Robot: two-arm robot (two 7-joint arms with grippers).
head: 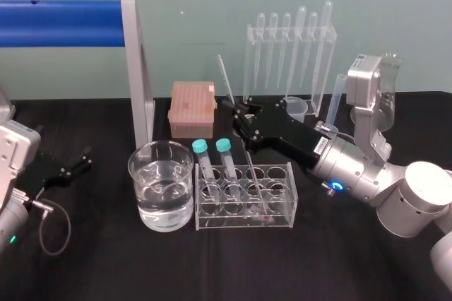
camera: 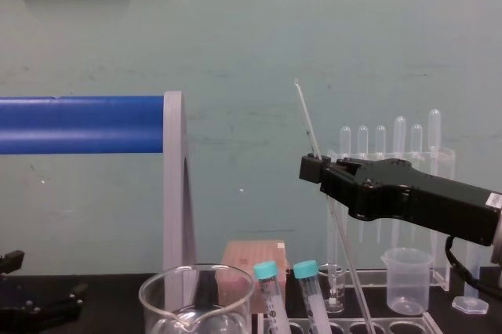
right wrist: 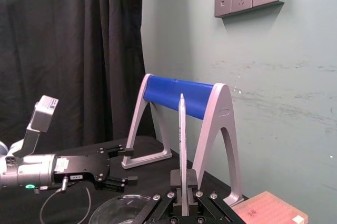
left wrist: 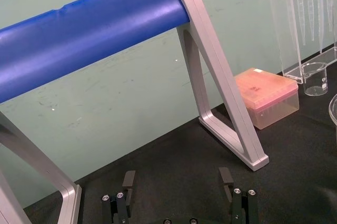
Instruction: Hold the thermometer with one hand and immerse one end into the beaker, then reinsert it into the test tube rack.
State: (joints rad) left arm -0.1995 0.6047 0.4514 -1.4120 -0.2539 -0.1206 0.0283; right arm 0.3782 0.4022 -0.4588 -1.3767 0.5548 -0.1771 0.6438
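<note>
Evidently the right tool (head: pixel 240 119) is clamping the thermometer (head: pixel 250 160), whose lower end is sitting in the test tube rack (head: pixel 282 220) at the beaker's (head: pixel 134 167) 3 o'clock, so either the lift-out or the final release is probably pending, while the left tool (head: pixel 83 158) is idling, fingers apart, at 9 o'clock.

No writing is legible; the white label (head: pixel 319 147) on the right claw (head: pixel 239 109) is too small to read.
</note>
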